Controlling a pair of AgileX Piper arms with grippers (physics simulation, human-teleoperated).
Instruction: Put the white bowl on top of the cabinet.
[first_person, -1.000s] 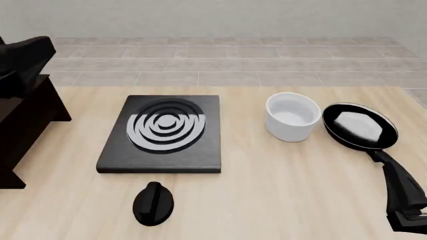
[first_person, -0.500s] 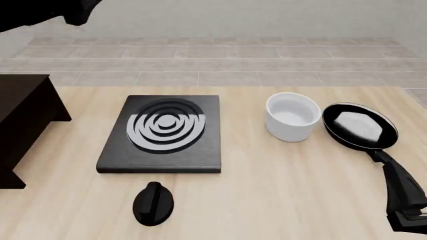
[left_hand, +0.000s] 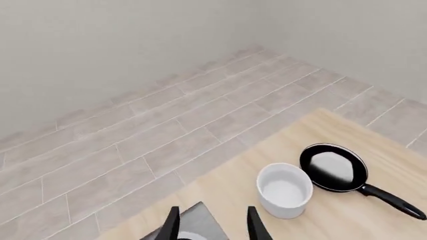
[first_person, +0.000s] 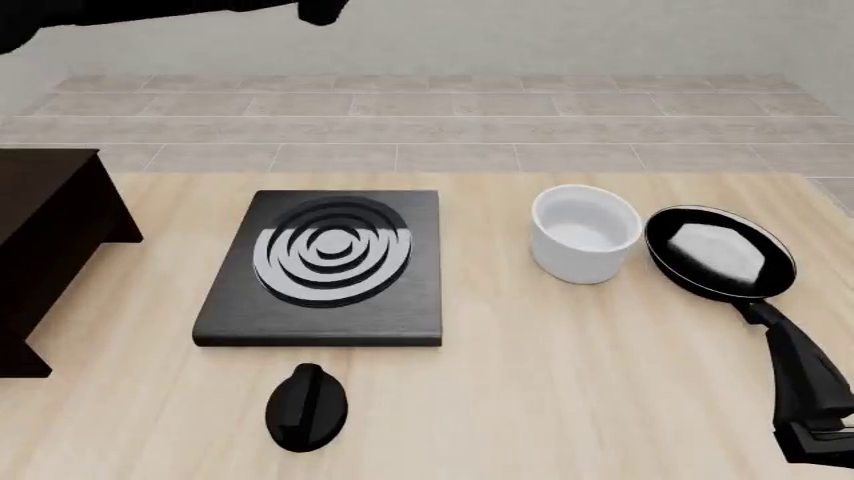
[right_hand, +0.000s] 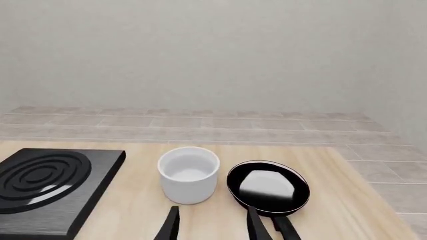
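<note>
The white bowl (first_person: 585, 233) stands upright on the table, right of the stove plate and touching nothing. It also shows in the left wrist view (left_hand: 285, 190) and the right wrist view (right_hand: 189, 174). The dark cabinet (first_person: 47, 225) sits at the table's left edge with its flat top bare. My left arm (first_person: 160, 12) crosses the top of the front view, high above the table. Its gripper (left_hand: 212, 227) is open and empty, far from the bowl. My right gripper (right_hand: 213, 227) is open and empty, low and nearer than the bowl, and its arm (first_person: 814, 400) is at the bottom right.
A black frying pan (first_person: 721, 252) lies just right of the bowl, handle pointing toward my right arm. The black stove plate (first_person: 327, 265) with white rings lies mid-table. A black knob (first_person: 307, 405) sits in front of it. Tiled floor lies beyond the table.
My left arm has risen from beside the cabinet and swung right along the top of the front view. The bowl, pan and right arm have not moved.
</note>
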